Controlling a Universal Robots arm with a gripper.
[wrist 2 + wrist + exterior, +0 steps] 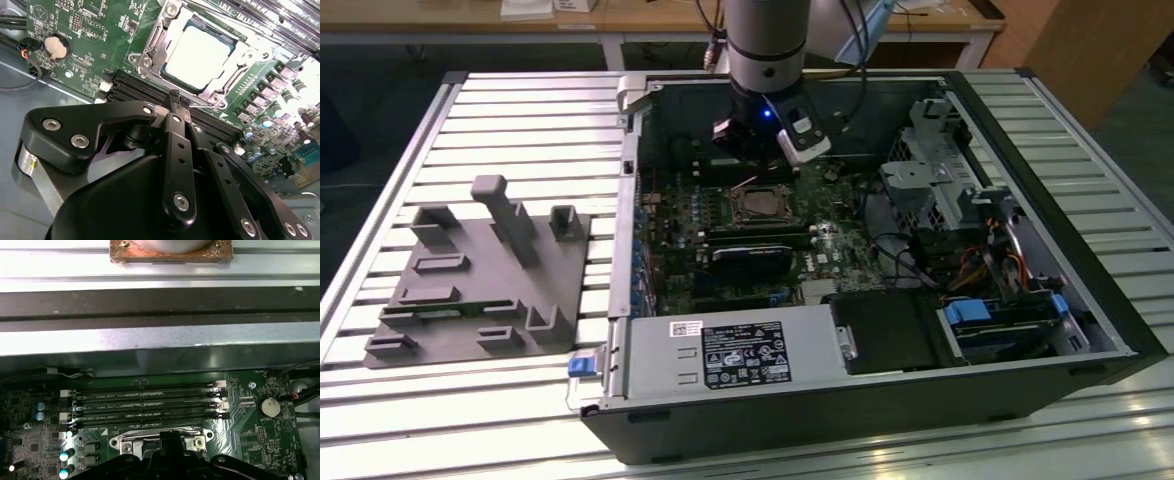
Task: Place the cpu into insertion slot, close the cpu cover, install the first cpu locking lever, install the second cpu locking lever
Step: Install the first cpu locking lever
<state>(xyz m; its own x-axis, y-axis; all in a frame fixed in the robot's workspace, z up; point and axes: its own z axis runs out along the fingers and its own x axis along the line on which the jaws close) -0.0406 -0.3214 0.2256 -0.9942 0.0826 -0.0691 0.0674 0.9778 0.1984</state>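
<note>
gripper fingers look pressed together, tips just over the RAM slots in the second wrist view. Right past those, cpu sits in the insertion slot w/ cpu cover down around its edges. All inside the open PC case.

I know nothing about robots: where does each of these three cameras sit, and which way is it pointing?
Exterior view: off the arm, high up, looking down into the open computer case; the arm and gripper show.
Second wrist view: rides on the arm, looking past the gripper at the cpu.
First wrist view: rides on the arm, looking over the gripper across the memory slots.
Both wrist views share the coin battery.
</note>
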